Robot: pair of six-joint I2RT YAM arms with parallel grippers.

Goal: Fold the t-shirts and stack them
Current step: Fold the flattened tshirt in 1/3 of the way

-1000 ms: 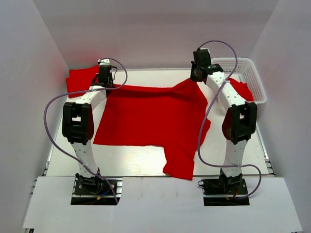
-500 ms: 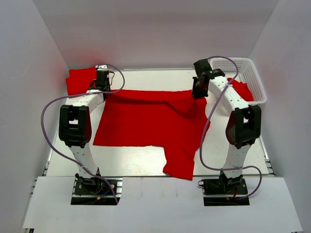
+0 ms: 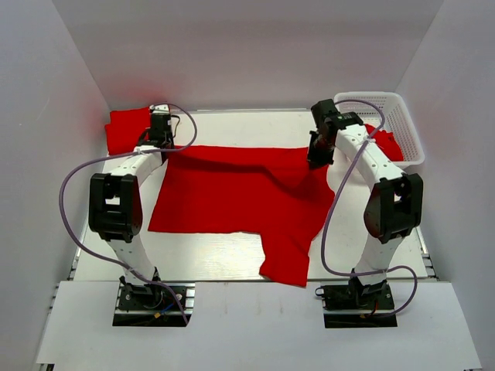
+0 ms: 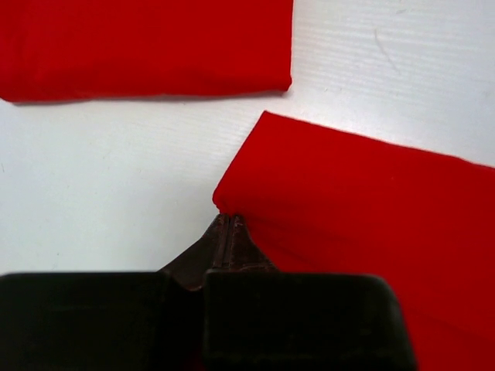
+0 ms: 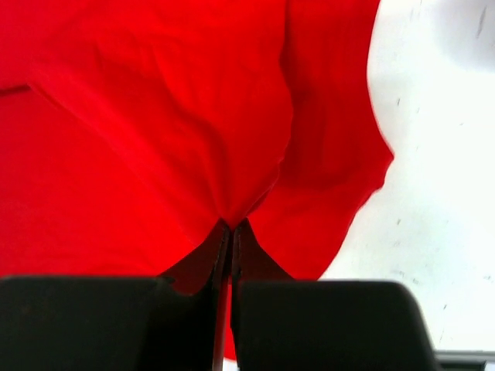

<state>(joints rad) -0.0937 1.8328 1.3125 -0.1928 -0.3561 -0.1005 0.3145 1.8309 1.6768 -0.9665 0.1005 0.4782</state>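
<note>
A large red t-shirt (image 3: pixel 240 193) lies spread across the middle of the table, one sleeve hanging toward the near edge. My left gripper (image 3: pixel 165 144) is shut on its far-left corner (image 4: pixel 232 202), low over the table. My right gripper (image 3: pixel 317 158) is shut on a pinch of its far-right edge (image 5: pixel 232 209), which it holds bunched above the cloth. A folded red t-shirt (image 3: pixel 128 128) lies at the far-left corner; its edge shows in the left wrist view (image 4: pixel 147 46). Another red t-shirt (image 3: pixel 384 139) lies in the basket.
A white plastic lattice basket (image 3: pixel 402 116) stands at the far right beside the right arm. White walls close in the table on three sides. Bare tabletop (image 4: pixel 100 185) lies between the folded shirt and the held corner.
Both grippers have come toward the near side and lower, carrying the shirt's far edge with them. That edge is still held up above the table.
</note>
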